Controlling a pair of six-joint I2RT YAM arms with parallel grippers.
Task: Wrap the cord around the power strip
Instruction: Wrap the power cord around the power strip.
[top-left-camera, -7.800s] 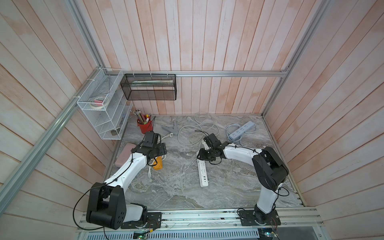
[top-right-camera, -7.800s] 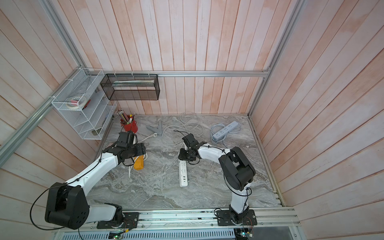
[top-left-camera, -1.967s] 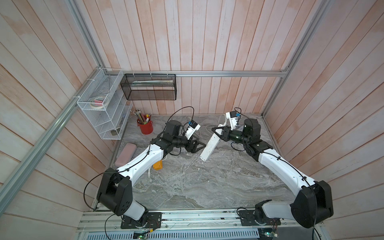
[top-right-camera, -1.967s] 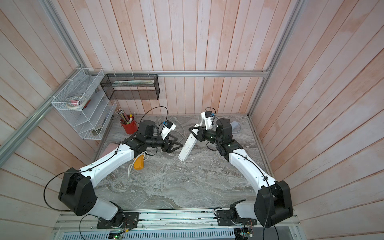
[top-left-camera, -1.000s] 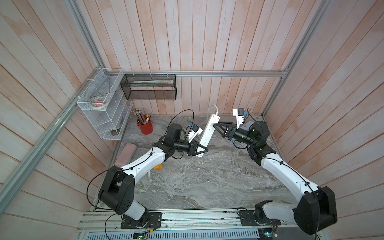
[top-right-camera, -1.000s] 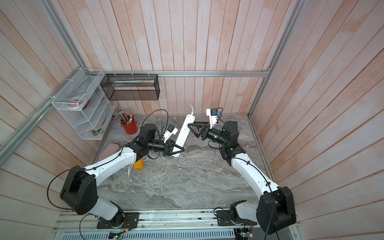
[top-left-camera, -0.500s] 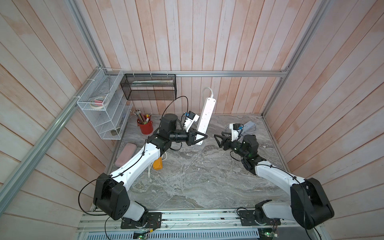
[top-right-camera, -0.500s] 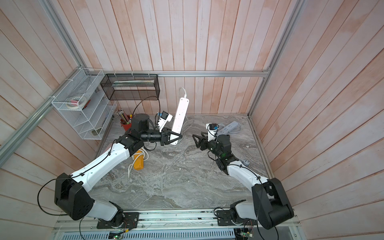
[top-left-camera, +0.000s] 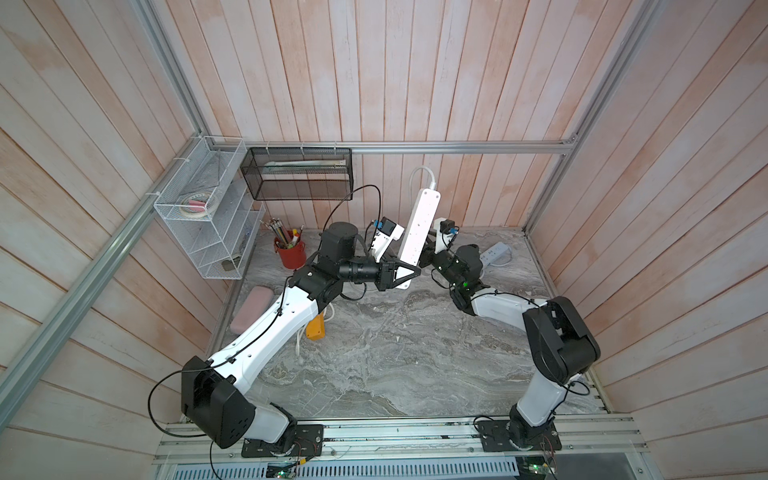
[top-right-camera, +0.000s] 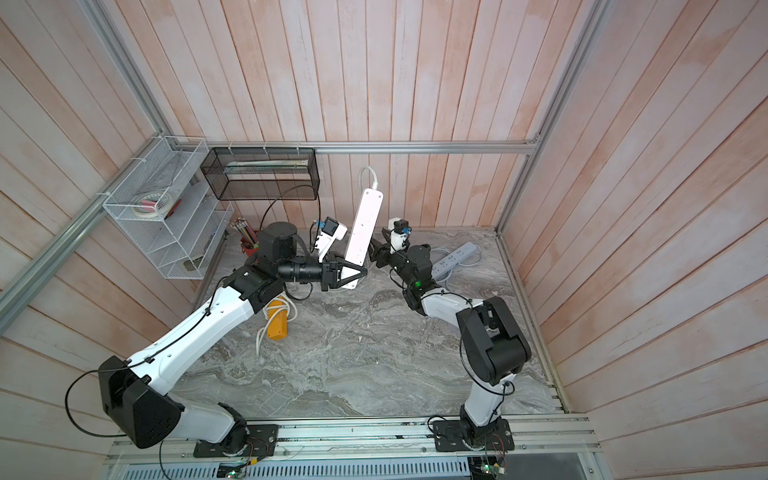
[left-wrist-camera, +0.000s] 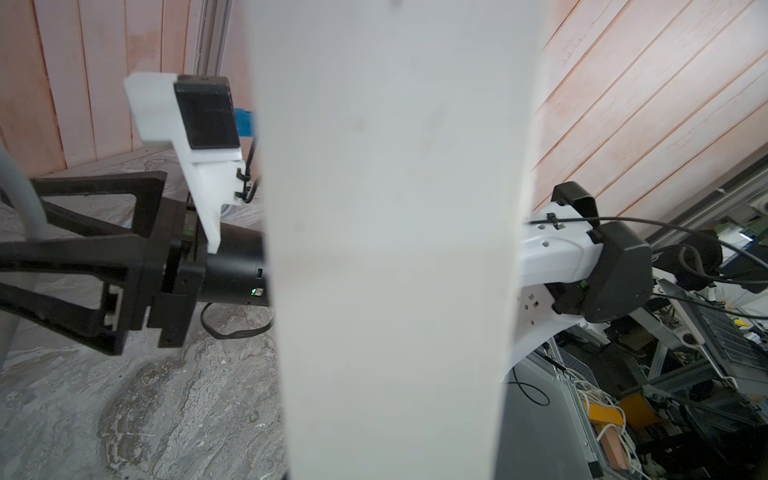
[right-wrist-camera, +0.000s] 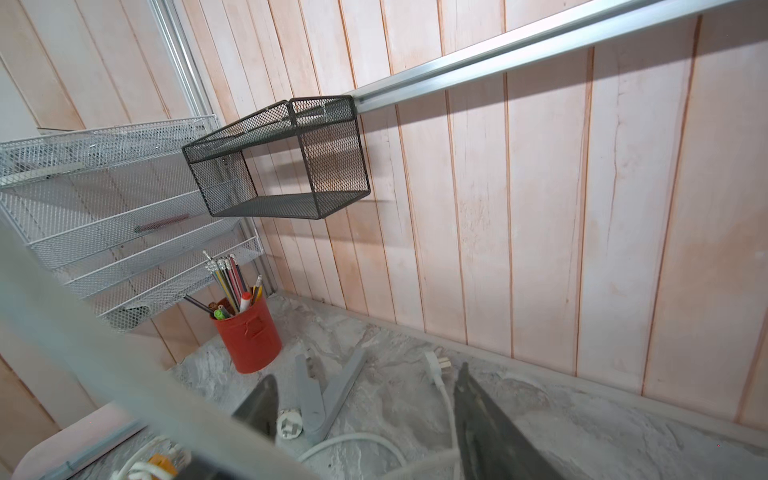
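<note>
left claw (top-left-camera: 409, 272) pinches the power strip (top-left-camera: 419, 224) low, tilted up; right claw (top-right-camera: 376, 252) spread just behind; cord (top-left-camera: 417, 176) shows no wraps yet, all winding remains.

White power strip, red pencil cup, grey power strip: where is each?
white power strip (top-left-camera: 419, 232): in a top view, middle of its body.
red pencil cup (top-left-camera: 292, 258): in a top view, side wall.
grey power strip (top-right-camera: 455, 257): in a top view, middle of its body.

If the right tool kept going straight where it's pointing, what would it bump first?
Most likely the wooden back wall, straight ahead of the right tool in its wrist view. Depth is unclear, so I can't be sure.
</note>
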